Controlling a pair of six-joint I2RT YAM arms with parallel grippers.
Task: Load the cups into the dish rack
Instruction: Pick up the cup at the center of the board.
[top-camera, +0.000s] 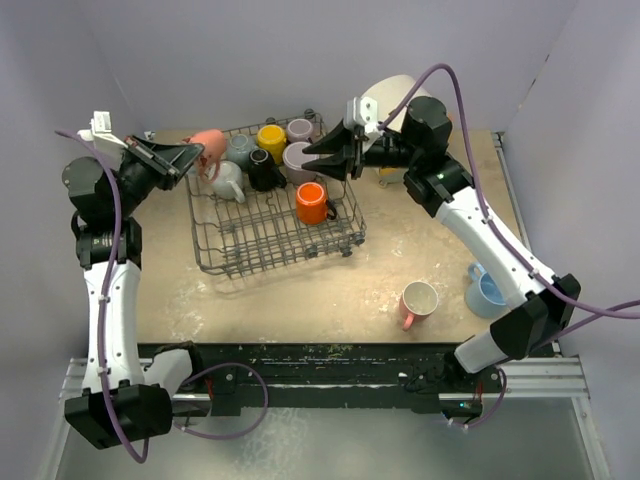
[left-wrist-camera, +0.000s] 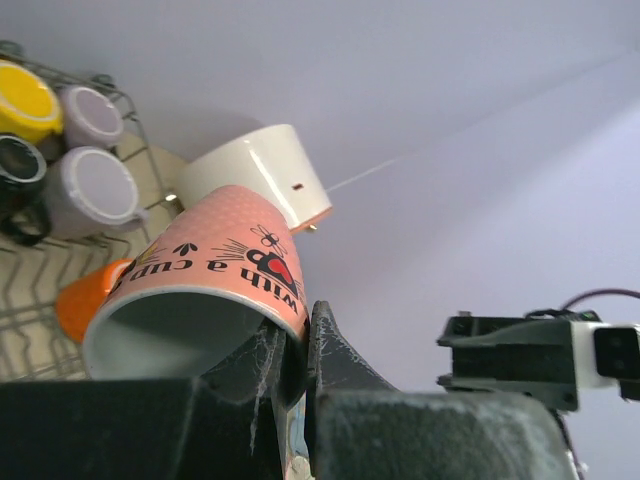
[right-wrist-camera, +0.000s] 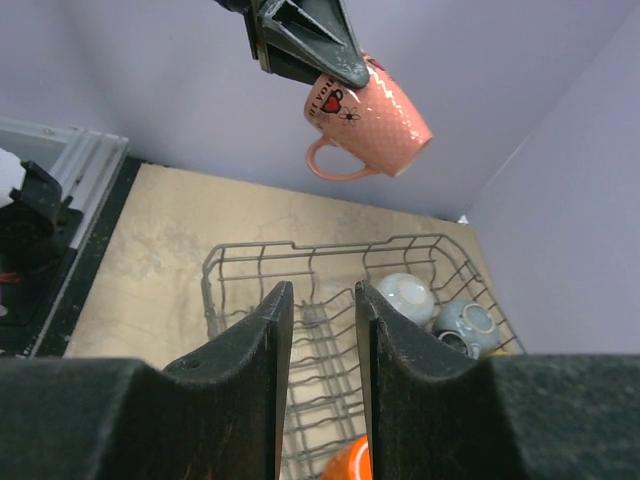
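Left gripper (top-camera: 197, 158) pinched rim of pink cup (top-camera: 208, 143), above far-left corner of dish rack (top-camera: 260, 240). Right gripper (top-camera: 318, 160) narrow, empty, over orange cup (top-camera: 312, 203). Best move seemed: pass cup to right gripper, then release.

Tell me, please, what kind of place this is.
Probably a robot test cell, not a real kitchen: plain walls box in a worn table, and a wire dish rack of mugs stands on it.
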